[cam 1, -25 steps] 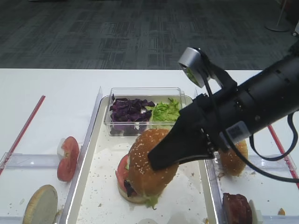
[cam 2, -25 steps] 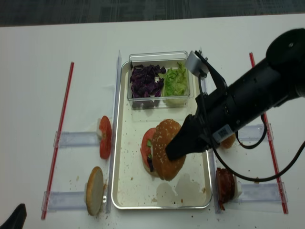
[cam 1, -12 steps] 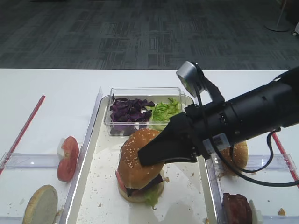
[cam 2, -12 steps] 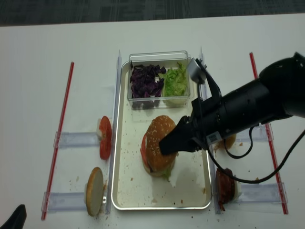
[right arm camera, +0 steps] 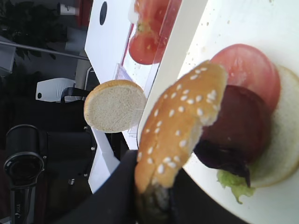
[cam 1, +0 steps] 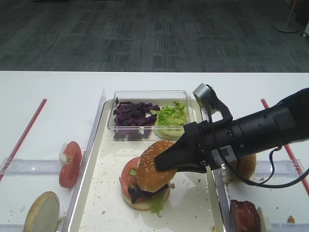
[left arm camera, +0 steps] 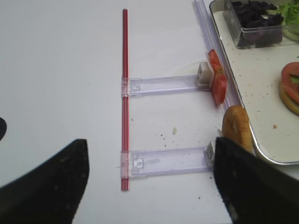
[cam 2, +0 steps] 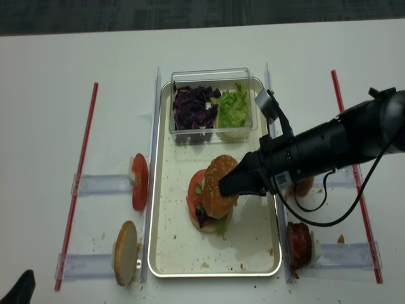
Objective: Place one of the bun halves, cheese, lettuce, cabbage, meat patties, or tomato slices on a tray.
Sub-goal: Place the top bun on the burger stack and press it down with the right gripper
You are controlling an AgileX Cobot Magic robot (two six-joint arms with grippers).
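Observation:
My right gripper (cam 1: 166, 163) (cam 2: 233, 185) (right arm camera: 150, 205) is shut on the edge of the sesame bun top (cam 1: 153, 162) (right arm camera: 180, 128). The bun top hangs tilted over a stack on the tray (cam 1: 95, 159) (cam 2: 152, 247). That stack shows a tomato slice (right arm camera: 247, 70), a dark patty (right arm camera: 240, 123), cabbage (right arm camera: 217, 156), lettuce (right arm camera: 231, 182) and a pale bottom bun (right arm camera: 286, 144). My left gripper (left arm camera: 149, 186) stands open above the table, left of the tray, holding nothing. No cheese is in view.
A clear box at the tray's far end holds cabbage (cam 1: 133, 116) and lettuce (cam 1: 169, 116). Left of the tray are tomato slices (cam 1: 70, 162) and a flat bun disc (cam 1: 42, 212). To the right sit another sesame bun (cam 1: 245, 165) and a patty (cam 1: 246, 215).
The right gripper has come down with the bun top. The bun now tilts low over the stack. The left gripper has not visibly moved.

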